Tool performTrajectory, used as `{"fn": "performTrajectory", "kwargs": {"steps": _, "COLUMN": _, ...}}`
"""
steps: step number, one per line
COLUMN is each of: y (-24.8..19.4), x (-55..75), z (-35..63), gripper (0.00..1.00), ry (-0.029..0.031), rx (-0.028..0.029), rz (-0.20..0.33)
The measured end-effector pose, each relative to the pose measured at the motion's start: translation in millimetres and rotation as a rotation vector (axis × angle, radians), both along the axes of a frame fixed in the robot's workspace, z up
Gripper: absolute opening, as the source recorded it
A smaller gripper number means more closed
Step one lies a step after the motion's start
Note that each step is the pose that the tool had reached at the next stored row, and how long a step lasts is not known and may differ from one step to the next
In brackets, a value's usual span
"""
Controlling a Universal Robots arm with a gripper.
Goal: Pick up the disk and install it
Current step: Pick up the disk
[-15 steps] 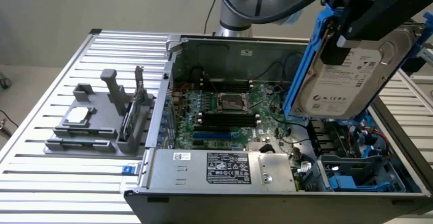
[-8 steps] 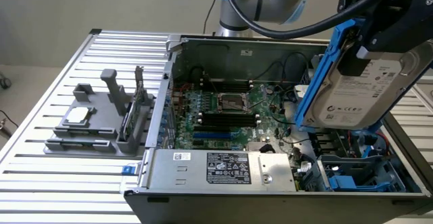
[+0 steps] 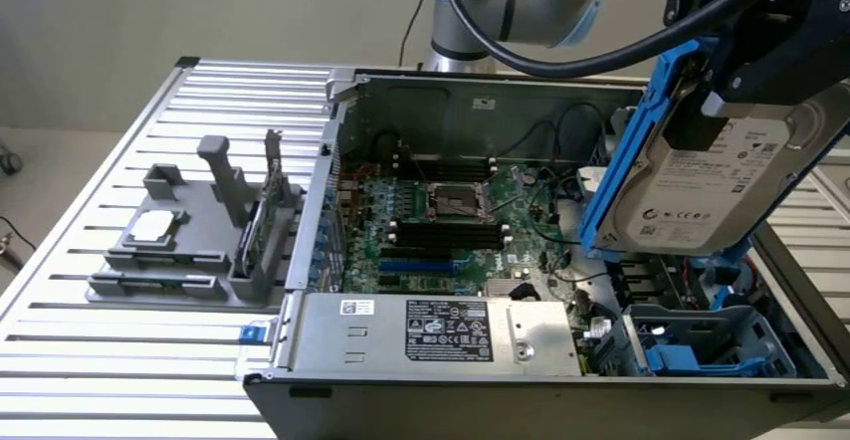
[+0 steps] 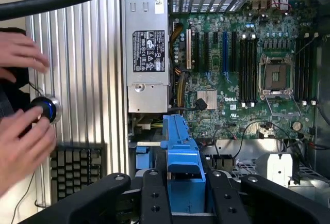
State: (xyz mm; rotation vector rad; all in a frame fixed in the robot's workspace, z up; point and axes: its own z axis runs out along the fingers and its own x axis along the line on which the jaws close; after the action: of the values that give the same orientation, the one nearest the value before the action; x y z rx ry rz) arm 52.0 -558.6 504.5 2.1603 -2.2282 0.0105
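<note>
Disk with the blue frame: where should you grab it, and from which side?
Near one short end, coming from above, as the gripper does now. The disk hangs tilted on edge over the open computer case, so fingers on either side of its thin, blue-framed body probably hold best.

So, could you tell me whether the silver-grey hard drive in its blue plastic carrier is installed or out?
Out: the silver-grey disk hangs tilted in the black gripper, above the open grey metal computer case.
</note>
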Motion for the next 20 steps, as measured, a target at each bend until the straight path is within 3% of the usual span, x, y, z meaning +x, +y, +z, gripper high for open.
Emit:
{"fn": "performTrajectory", "kwargs": {"steps": 10, "y": -0.8, "x": 4.2, "z": 0.1, "gripper": 0.32, "ry": 0.0, "rx": -0.0001, "rz": 0.0}}
{"fn": "performTrajectory", "kwargs": {"steps": 20, "y": -10.7, "x": 21.9, "z": -2.4, "gripper": 0.32, "ry": 0.0, "rx": 0.0001, "rz": -0.001}}
